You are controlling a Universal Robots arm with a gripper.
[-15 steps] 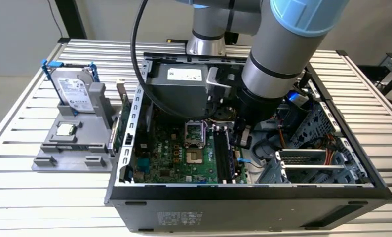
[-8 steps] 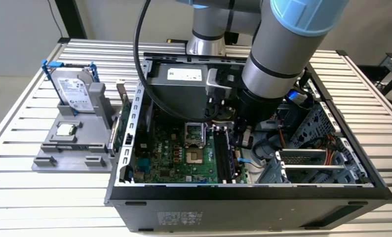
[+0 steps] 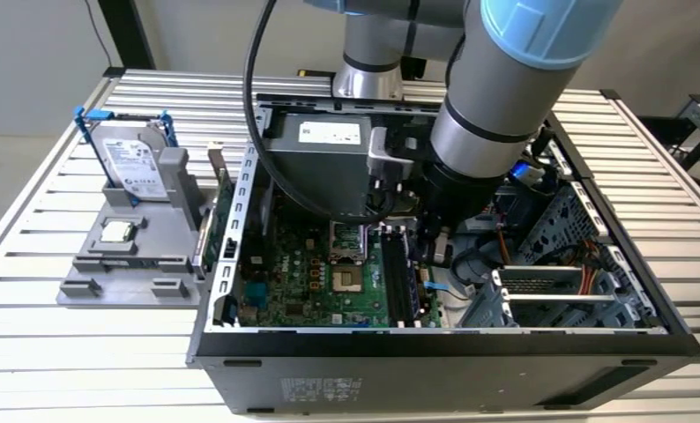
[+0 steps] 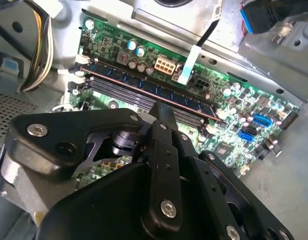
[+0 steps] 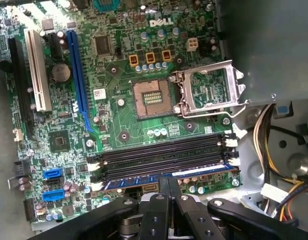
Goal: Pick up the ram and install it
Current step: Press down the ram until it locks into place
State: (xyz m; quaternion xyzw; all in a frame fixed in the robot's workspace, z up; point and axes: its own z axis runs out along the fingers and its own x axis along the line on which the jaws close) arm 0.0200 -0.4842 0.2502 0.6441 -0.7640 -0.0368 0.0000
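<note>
Your gripper [image 5: 168,186] sits w/ jaws pressed together atop the ram [image 5: 163,176], prob. pushing it down so it seats in its slot [image 5: 161,161].

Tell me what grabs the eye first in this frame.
The arm reaches down into the open computer case, its gripper sitting right over the ram in the outermost memory slot. On the grey stand at the exterior view's left, the hard drive and the processor chip remain.

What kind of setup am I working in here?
Likely a lab bench for PC assembly: an open computer case sits on a slatted aluminium table, with a grey parts holder carrying a hard drive.
</note>
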